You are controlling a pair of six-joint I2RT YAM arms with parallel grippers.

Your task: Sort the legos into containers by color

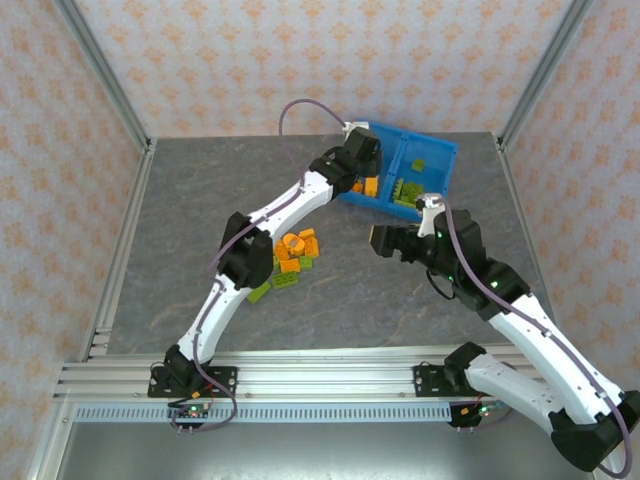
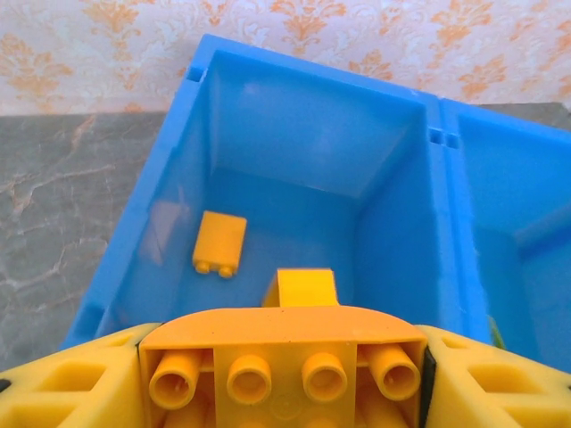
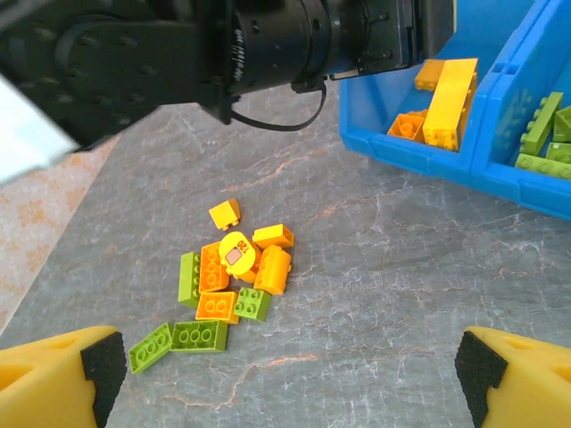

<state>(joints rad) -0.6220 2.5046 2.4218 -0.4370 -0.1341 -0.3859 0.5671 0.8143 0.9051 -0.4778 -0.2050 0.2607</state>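
My left gripper [image 1: 358, 168] hangs over the left compartment of the blue bin [image 1: 441, 150], shut on an orange arched lego [image 2: 285, 352] with its studs facing the camera. Below it in that compartment [image 2: 393, 223] lie a few orange bricks [image 2: 219, 242]. Green bricks [image 3: 544, 134] lie in the right compartment, orange ones [image 3: 451, 89] in the left. A pile of orange and lime green legos [image 1: 290, 260] sits on the table's middle. My right gripper [image 1: 385, 240] stands open to the right of the pile [image 3: 232, 281], above the table, nothing between its fingers [image 3: 89, 366].
The left arm [image 1: 270, 215] stretches diagonally over the table, passing just behind the pile. The bin's front wall [image 3: 419, 156] stands up and to the right of the pile. A round yellow piece with a printed label [image 3: 235, 252] lies on the heap. Patterned walls and metal posts enclose the table.
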